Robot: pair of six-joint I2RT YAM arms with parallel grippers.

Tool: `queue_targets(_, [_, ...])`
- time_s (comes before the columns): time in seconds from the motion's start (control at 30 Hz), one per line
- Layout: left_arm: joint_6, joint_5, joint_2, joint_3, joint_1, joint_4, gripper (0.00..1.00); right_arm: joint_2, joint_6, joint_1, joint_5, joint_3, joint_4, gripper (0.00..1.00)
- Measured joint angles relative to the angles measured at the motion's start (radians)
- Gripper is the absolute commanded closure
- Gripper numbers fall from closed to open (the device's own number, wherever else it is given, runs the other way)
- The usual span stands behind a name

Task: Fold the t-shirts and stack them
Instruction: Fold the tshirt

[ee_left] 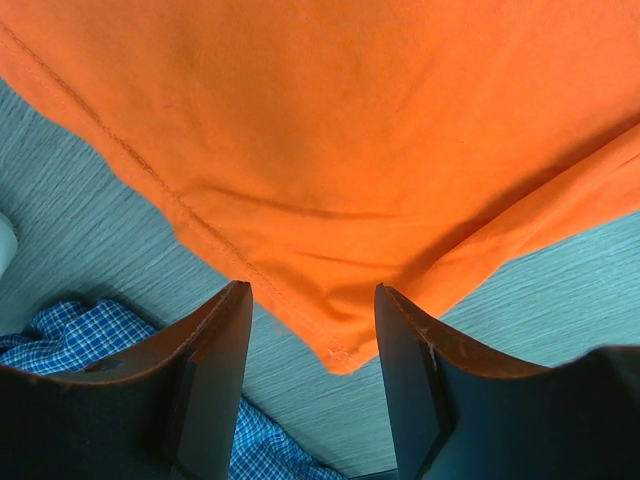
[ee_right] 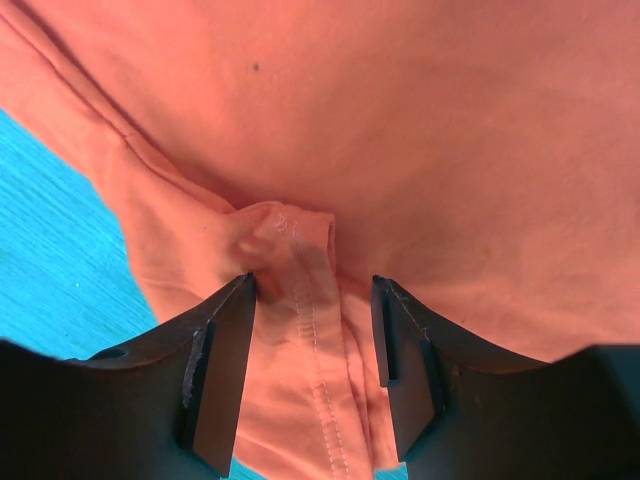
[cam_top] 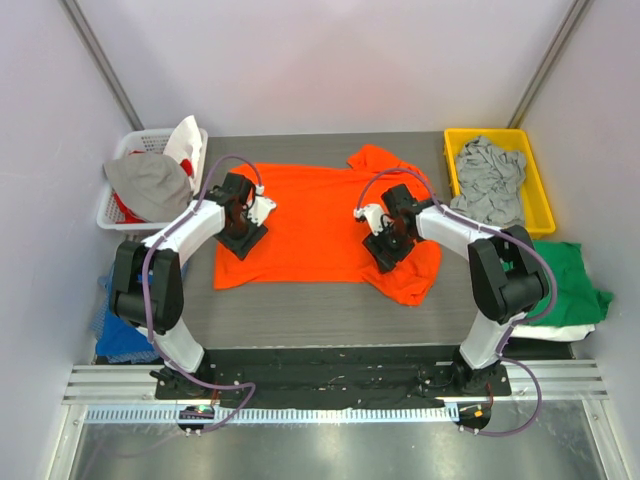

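Observation:
A bright orange t-shirt [cam_top: 320, 225] lies spread on the grey table [cam_top: 320, 305]. My left gripper [cam_top: 243, 240] is low over its left edge. In the left wrist view the gripper [ee_left: 312, 290] stands open, and a stitched corner of the orange t-shirt [ee_left: 340, 345] lies between the fingers, touching neither. My right gripper [cam_top: 385, 252] is down on the shirt's right side. It is open [ee_right: 313, 282] astride a bunched, stitched fold of the orange t-shirt [ee_right: 300, 250], with the left finger [ee_right: 225, 350] against the bunch. A grey t-shirt [cam_top: 488, 178], a green t-shirt [cam_top: 565, 280] and a white one [cam_top: 560, 332] lie at the right.
The grey t-shirt fills a yellow bin [cam_top: 537, 190] at the back right. A white basket [cam_top: 120, 215] with grey and red-white cloth stands at the back left. A blue checked cloth [cam_top: 115, 330] [ee_left: 70, 335] lies on the table at the front left. White walls close in on three sides.

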Motion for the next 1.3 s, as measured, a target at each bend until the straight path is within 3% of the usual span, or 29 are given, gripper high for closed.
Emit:
queue_targets(1.07, [0.018,-0.019,0.0,-0.042,0.0,0.034,0.45,0.04,-0.004,0.008,0.002,0.069,0.013,0.5])
queue_targets(1.3, [0.018,-0.02,0.0,-0.051,0.0,0.038,0.45,0.04,-0.005,0.01,0.008,0.056,0.023,0.59])
